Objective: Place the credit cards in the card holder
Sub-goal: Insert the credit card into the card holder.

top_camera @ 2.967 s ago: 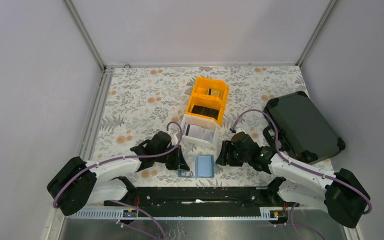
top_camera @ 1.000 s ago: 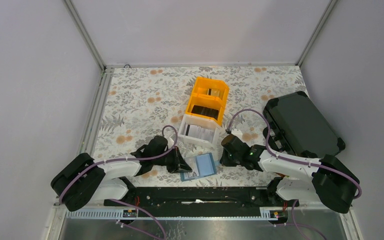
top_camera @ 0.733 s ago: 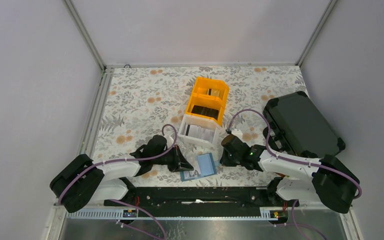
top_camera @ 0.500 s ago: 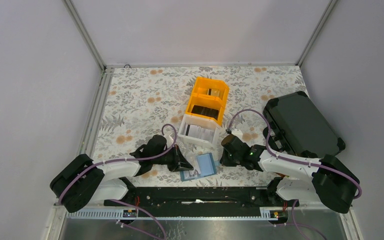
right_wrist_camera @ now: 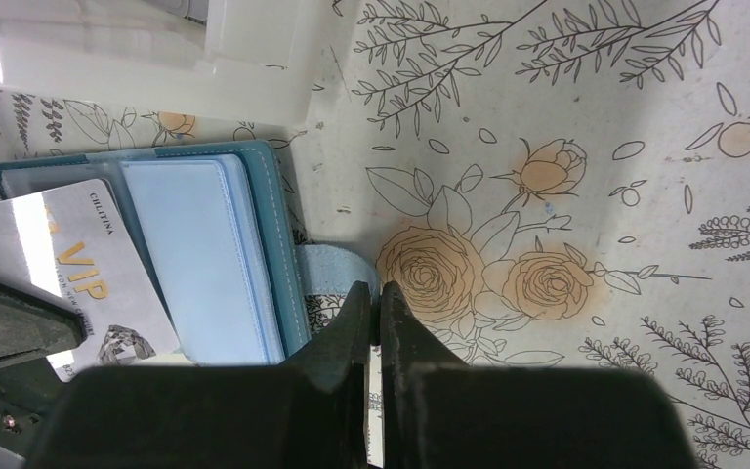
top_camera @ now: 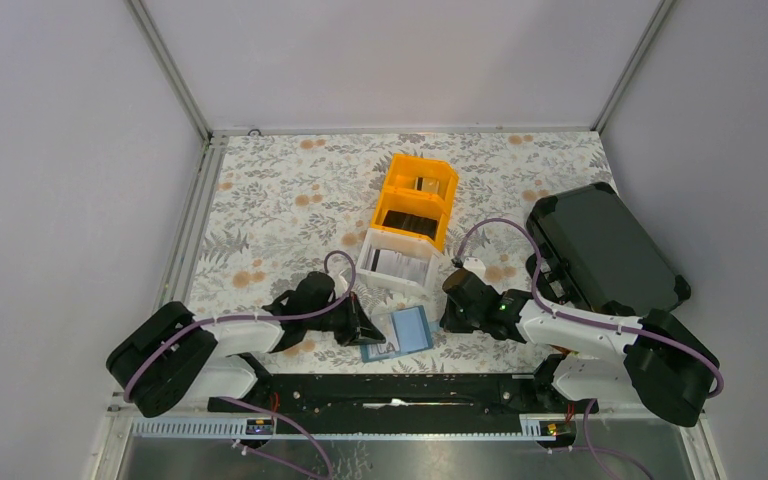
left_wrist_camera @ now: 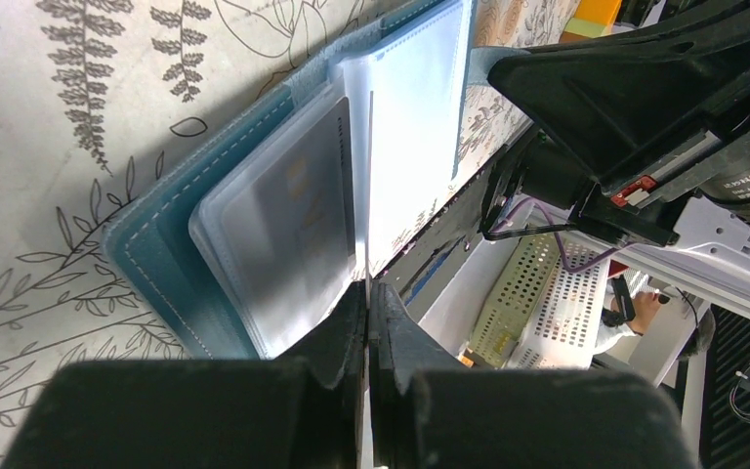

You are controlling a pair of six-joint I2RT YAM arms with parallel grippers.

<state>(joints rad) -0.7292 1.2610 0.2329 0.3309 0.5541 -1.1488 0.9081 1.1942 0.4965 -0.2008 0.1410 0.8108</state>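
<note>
Teal card holder (top_camera: 412,328) lies open, pale-blue pockets up, near-centre on the table (top_camera: 280,200). Left pincer (left_wrist_camera: 368,288) is clenched on a pale VIP card (right_wrist_camera: 78,264) at its left pocket. Right pincer (right_wrist_camera: 371,291) is clenched at its tab (right_wrist_camera: 330,269).

The pale credit card (right_wrist_camera: 107,254) carries the word "VIP" in large gold letters, set along its length. A smaller line near one edge of the same card reads "CHLITINA". Lettering on the black camera housing (left_wrist_camera: 742,176) is too small to read
</note>
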